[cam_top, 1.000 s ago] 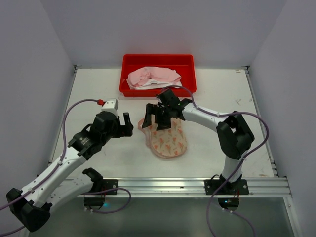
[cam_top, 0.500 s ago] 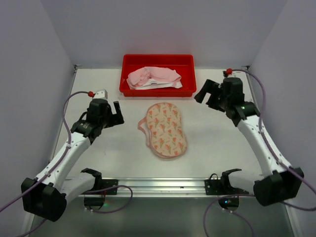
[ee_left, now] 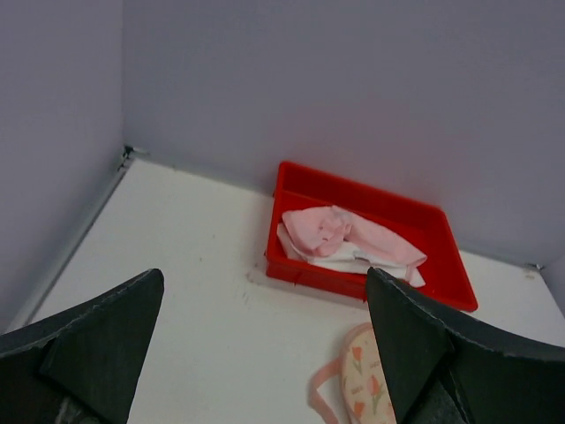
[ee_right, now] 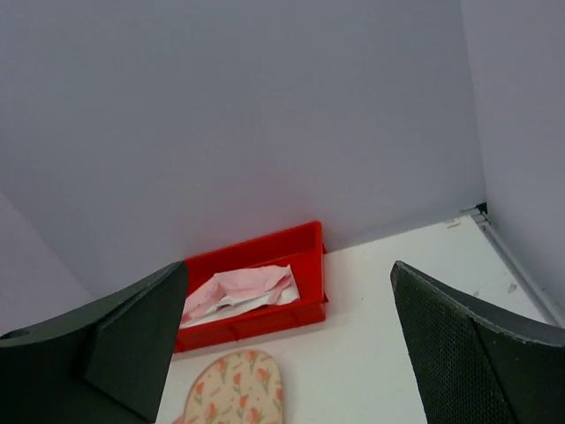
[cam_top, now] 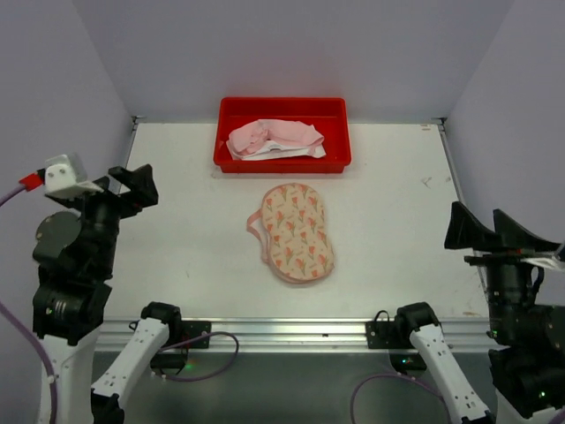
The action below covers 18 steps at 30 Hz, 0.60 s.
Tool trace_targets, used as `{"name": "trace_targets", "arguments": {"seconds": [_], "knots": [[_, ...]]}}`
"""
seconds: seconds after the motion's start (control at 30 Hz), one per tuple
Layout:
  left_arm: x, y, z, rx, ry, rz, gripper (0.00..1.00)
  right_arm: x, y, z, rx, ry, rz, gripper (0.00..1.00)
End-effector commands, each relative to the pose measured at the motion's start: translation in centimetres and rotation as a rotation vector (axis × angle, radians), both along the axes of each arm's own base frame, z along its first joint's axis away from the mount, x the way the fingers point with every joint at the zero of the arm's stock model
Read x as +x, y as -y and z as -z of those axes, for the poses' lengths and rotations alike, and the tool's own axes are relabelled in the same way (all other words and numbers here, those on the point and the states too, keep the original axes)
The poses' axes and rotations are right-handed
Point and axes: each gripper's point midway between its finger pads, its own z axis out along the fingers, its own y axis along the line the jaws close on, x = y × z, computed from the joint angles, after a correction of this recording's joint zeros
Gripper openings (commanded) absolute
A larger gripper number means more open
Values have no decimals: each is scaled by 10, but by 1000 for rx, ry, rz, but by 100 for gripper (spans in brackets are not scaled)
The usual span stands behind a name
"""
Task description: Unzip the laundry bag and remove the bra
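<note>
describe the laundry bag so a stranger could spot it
Find the red tray at the far edge of the table. Just in front of it lies the laundry bag: peanut-shaped, cream with orange marks, unlike the pink bra in the tray.

Red tray (cam_top: 282, 165) — rectangular, shallow, long side parallel to the back wall (cam_top: 282, 44). It sits on the desk (cam_top: 397, 230) at the far edge, roughly centred left to right, just short of that wall.

Desk surface white, matte, with a few small dark marks (cam_top: 426, 182) toward the far right.

Enclosure walls pale grey-lavender on three sides — left wall (cam_top: 53, 97), right wall (cam_top: 521, 97).

Thin metal strips (cam_top: 113, 221) run along the desk's left and right edges. A wider aluminium rail (cam_top: 291, 329) spans the near edge.

Both wrist views show the tray close under the back wall.
</note>
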Motion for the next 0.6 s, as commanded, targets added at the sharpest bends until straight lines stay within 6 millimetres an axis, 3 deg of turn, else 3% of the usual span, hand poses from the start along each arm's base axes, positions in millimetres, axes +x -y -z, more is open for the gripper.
{"name": "trace_targets", "arguments": {"seconds": [0.0, 0.17, 0.4, 0.57], "knots": [[-34, -20, -17, 92, 34, -54, 100, -17, 9, 3, -89, 39, 31, 99], [-59, -26, -29, 89, 103, -61, 100, -36, 6, 8, -107, 105, 2, 99], [-75, -30, -24, 73, 133, -68, 100, -49, 2, 10, -120, 143, -36, 99], [-76, -31, -11, 58, 129, -76, 100, -51, 3, 14, -114, 146, -31, 99]]}}
